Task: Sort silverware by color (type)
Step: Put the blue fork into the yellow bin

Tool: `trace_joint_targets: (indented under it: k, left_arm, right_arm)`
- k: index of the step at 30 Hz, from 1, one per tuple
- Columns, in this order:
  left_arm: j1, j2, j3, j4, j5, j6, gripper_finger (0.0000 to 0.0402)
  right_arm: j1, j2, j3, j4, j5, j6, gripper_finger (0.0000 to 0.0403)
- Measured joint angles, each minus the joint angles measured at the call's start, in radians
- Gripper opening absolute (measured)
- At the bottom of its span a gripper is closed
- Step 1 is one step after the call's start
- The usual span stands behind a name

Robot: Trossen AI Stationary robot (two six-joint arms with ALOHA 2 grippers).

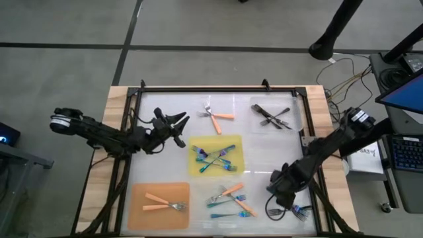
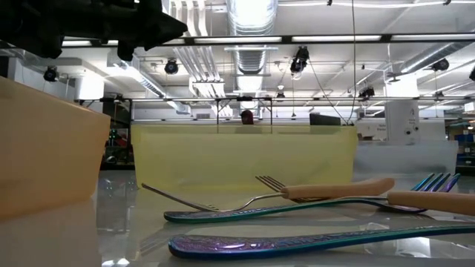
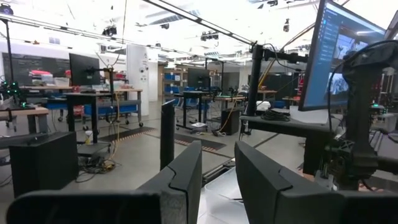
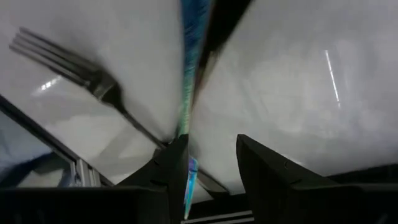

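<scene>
A: Near edge first. Right gripper (image 1: 283, 192) is low over the table's near right corner. In its wrist view the fingers (image 4: 171, 165) have a gap between them, with an iridescent fork (image 4: 186, 93) running along one finger. Not clamped as far as I can see, so open; probably lining up on that blue-teal one.

B: What's beside it?

A: A dark grey fork (image 4: 74, 65) just next to it, close enough to get nudged or caught. In the high view that corner is a small heap (image 1: 296, 211) of forks.

B: Moving back?

A: Orange mat (image 1: 158, 201) near left holds two orange-handled forks (image 1: 162, 201). Mixed pile (image 1: 228, 198) in the near middle, orange and teal overlapping, still unsorted. Yellow mat (image 1: 218, 155) at centre has the blue-teal forks (image 1: 215, 158), so I'd guess teal goes there.

B: Left arm?

A: Left gripper (image 1: 175, 125) hovers over the left part of the table, level, fingers (image 3: 186, 177) apart, empty, waiting.

B: Far side?

A: Two orange-handled forks (image 1: 218, 118) far middle, off any mat. Dark forks (image 1: 271, 116) crossed on a clear tray (image 1: 294, 106) far right.
</scene>
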Motion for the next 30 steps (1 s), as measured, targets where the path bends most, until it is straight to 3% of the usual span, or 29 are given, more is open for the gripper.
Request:
trace_joint_targets:
  k: [14, 30]
  left_arm:
    - [0.0, 0.0, -0.001, -0.004, 0.0, 0.002, 0.0078]
    - [0.0, 0.0, -0.001, -0.031, 0.001, -0.017, 0.0078]
  right_arm:
    - [0.046, 0.199, 0.007, 0.079, -0.143, -0.116, 0.0125]
    - [0.046, 0.157, 0.008, 0.14, -0.15, -0.011, 0.0125]
